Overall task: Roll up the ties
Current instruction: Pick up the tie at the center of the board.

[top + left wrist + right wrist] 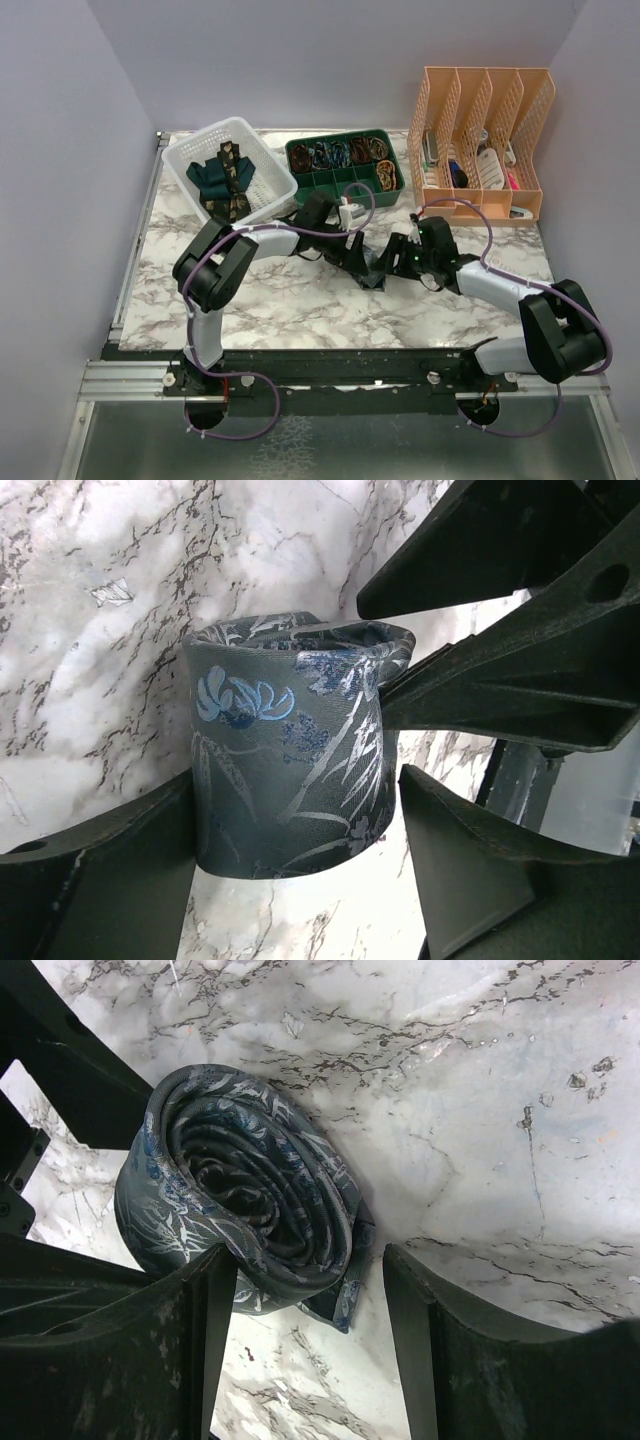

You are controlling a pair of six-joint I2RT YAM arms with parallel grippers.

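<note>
Left wrist view: the left hand (295, 775) has its fingers spread wide on either side of the blue-grey tie (285, 720). One finger touches the roll's side and the other's tip sits just beside it. I cannot tell whether the hand actually squeezes the roll.

The tie is wound into a thick roll standing on its edge on the marble. Its cloth is a sheeny grey-blue with pale blue flowers and silvery leaf strokes, and the top rim is slightly wavy.

In the right wrist view, the right hand (307, 1252) is open. The roll leans against one finger, and bare marble shows between it and the other finger. The spiral of layers is visible here, fairly tight at the core and looser outside. A short tail end pokes out at the bottom of the roll.

From the top view, both hands meet over the roll near the middle of the desk (300, 310), a little toward the near edge. Bare marble runs from there to the near edge and toward the left edge.

Just behind the left hand lies a green tray (340, 203) with rolled ties in its compartments. A white basket (185, 160) in the back left corner holds the teal tie (208, 178) and the black and gold tie (234, 168), both loose. An orange file rack (480, 110) fills the back right corner.
</note>
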